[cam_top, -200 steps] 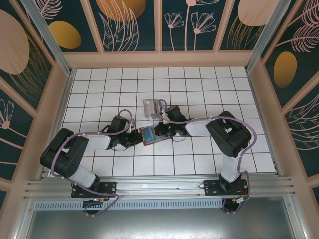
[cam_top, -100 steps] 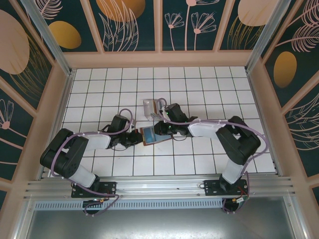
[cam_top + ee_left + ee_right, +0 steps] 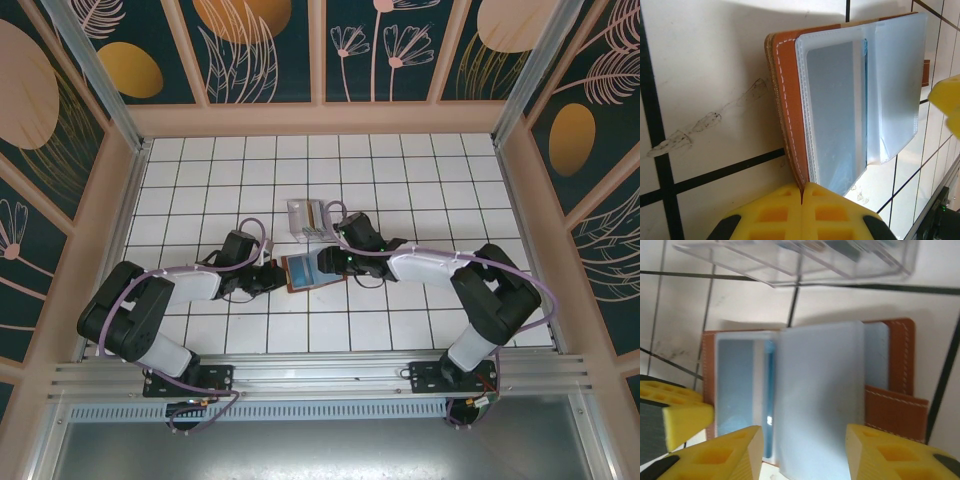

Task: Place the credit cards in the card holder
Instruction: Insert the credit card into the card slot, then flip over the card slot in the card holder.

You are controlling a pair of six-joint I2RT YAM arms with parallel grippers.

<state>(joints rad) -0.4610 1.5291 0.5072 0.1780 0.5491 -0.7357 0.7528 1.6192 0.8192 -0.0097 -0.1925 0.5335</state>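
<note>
Mid-worktop, the right gripper (image 3: 804,442) had just spread its fingers, apparently leaving a thin blue plastic card (image 3: 769,385) sleeved in the reddish-brown leather card holder (image 3: 895,410); the left gripper (image 3: 801,192) clamped its cover.

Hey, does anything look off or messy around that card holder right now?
Nothing is spilled or broken. The card holder lies open with one clear sleeve flopped loosely across it, and grey smudges mark the tile beside it.

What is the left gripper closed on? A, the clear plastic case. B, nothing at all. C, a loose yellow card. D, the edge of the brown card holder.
D: in the left wrist view the left gripper is shut on the stitched leather edge of the card holder.
</note>
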